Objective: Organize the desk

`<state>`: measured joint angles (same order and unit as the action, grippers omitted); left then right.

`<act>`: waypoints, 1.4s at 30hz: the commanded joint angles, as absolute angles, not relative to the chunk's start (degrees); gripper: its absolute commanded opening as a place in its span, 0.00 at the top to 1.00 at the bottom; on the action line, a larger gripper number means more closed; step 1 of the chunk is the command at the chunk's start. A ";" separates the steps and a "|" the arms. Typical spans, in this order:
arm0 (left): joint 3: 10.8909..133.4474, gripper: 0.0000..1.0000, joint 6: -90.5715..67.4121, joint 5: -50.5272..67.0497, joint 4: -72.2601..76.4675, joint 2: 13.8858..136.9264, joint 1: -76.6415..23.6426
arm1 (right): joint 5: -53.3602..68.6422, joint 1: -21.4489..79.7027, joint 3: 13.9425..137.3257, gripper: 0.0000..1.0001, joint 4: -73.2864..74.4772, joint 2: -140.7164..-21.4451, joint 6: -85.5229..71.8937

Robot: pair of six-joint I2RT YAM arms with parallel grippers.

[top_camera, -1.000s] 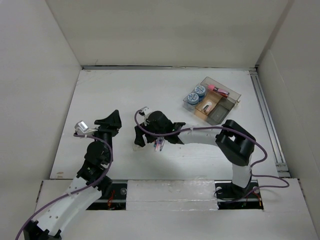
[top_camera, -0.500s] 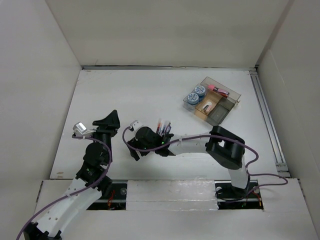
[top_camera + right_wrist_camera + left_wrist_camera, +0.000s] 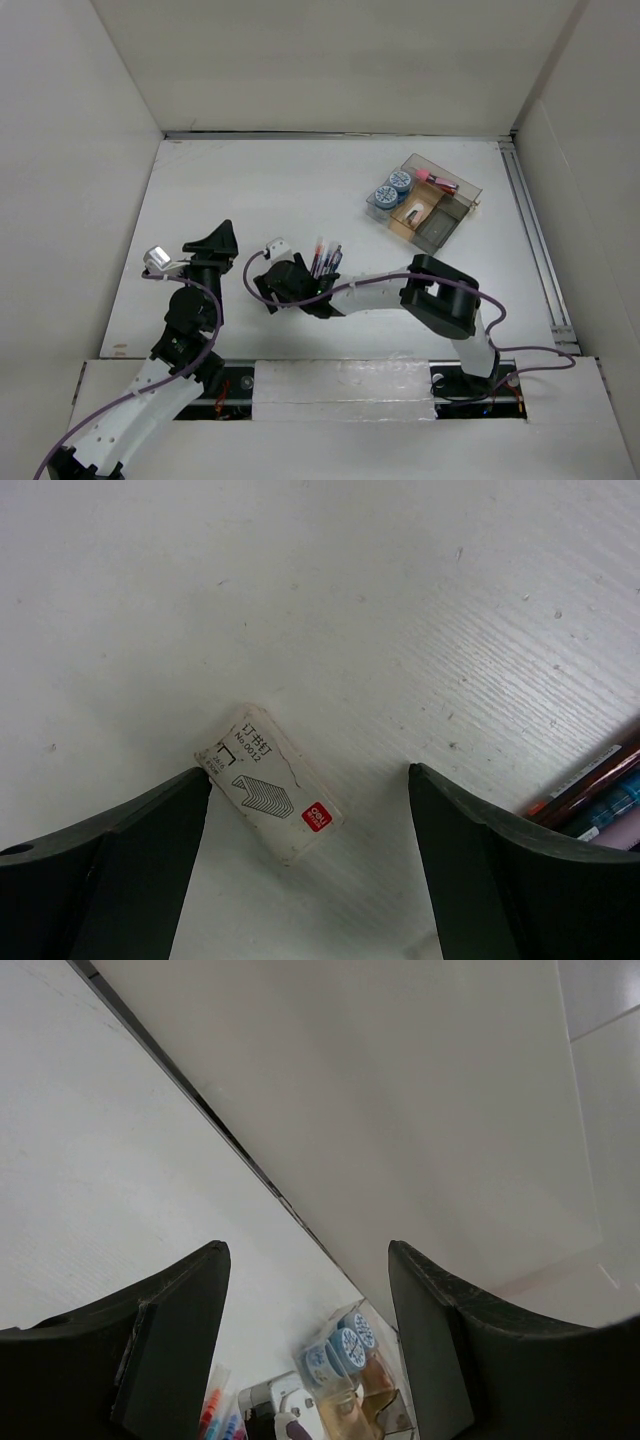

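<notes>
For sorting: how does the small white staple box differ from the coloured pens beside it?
The small white staple box is short, blocky; the coloured pens are long, thin. The box lies between the fingers of the right gripper; the pens lie outside them. Both rest on the desk.

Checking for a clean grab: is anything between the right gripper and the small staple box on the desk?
Nothing visible. The right gripper is open, and the staple box lies on bare desk framed between its fingers; the pens lie to the side, apart from it.
</notes>
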<state>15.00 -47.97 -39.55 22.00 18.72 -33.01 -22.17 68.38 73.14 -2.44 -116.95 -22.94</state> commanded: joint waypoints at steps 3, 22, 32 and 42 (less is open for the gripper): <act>15.73 0.39 -47.99 -39.91 22.94 18.37 -33.13 | -25.31 69.96 74.88 0.15 -5.27 -119.53 -23.48; 16.00 0.39 -47.11 -38.67 24.17 20.83 -33.13 | -30.32 68.39 71.02 0.76 -5.62 -111.19 -28.29; 19.58 0.38 -41.49 -30.33 28.30 29.95 -33.13 | -35.32 44.05 62.84 0.80 -7.74 -94.31 -40.77; 28.56 0.38 -35.07 -16.53 26.72 46.66 -33.13 | -30.60 22.60 59.86 0.79 -1.41 -89.74 -49.65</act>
<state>25.56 -37.87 -21.26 25.10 45.39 -33.01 -34.33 26.04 61.10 -3.31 -91.20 -45.19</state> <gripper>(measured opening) 0.622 0.394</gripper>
